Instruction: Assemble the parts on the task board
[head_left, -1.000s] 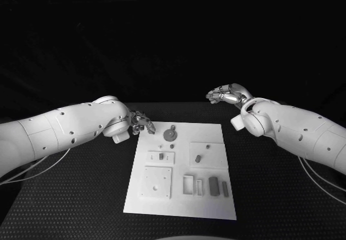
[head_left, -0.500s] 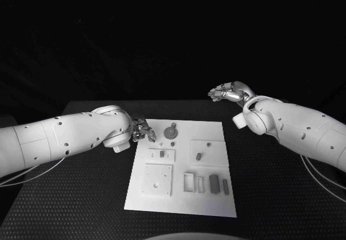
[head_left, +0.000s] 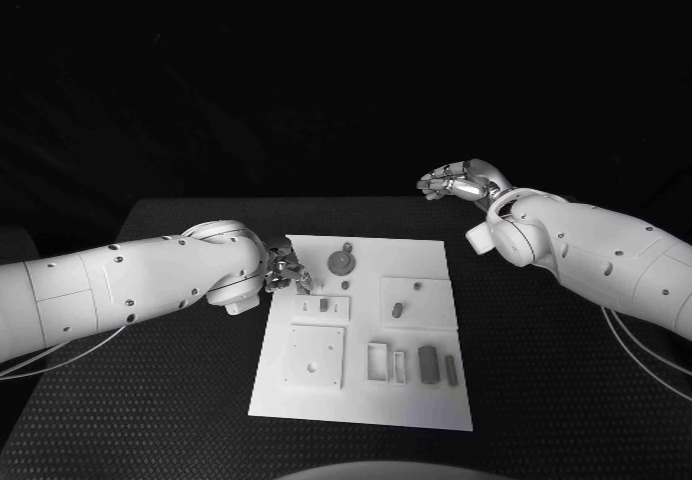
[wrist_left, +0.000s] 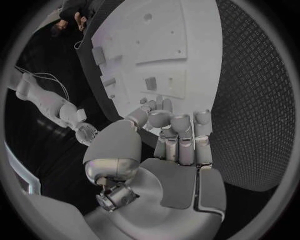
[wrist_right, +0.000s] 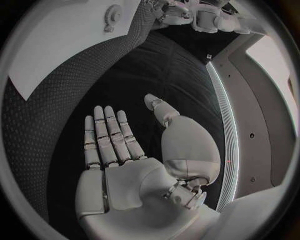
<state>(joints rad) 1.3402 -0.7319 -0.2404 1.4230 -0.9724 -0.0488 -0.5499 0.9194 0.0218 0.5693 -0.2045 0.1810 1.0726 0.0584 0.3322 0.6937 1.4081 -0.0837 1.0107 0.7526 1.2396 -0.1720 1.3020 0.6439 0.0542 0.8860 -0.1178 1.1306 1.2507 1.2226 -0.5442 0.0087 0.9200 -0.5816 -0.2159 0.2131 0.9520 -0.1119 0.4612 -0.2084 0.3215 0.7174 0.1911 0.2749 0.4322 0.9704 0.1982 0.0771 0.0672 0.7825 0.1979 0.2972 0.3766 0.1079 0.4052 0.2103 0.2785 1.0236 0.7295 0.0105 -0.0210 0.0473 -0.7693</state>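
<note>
Black table (head_left: 173, 380) is carrying the task board (head_left: 361, 405); the left hand (head_left: 284, 272), fingers curled, seemingly holding something small, is hovering over its near edge; the parts (head_left: 428, 364), likely light and rigid, are lying just beyond, best pinched by their sides; the right hand (head_left: 462, 183) is hanging open, well apart.

A black textured table (head_left: 173, 400) stands in a dark room, the surroundings unlit.

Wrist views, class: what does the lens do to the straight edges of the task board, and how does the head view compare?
Left wrist view: the task board edges bow into curves, the picture a circle in a dark frame. Right wrist view: the same bending, the board's edge arcs. Head view: the board keeps straight edges, bright against the dark table.
</note>
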